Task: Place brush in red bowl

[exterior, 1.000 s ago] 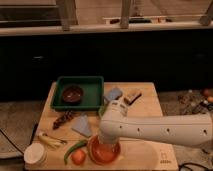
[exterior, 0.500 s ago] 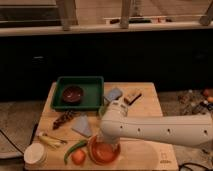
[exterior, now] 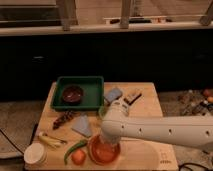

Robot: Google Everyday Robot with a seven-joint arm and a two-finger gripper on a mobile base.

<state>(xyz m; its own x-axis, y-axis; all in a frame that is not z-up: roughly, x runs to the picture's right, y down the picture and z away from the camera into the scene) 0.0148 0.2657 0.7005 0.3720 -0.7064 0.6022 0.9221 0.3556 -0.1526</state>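
The brush, a small tan block with a darker side, lies on the wooden table at the back right, beside a blue-grey pad. A red-orange bowl stands at the table's front middle. A darker red-brown bowl sits in a green tray at the back left. My white arm reaches in from the right and bends down. My gripper hangs over the red-orange bowl and hides a small part of its back edge. It is well apart from the brush.
A blue-grey cloth, a dark cone-like object, yellow sticks, a green pepper, an orange ball and a white round lid lie on the table's left front. Small items stand off the table at right.
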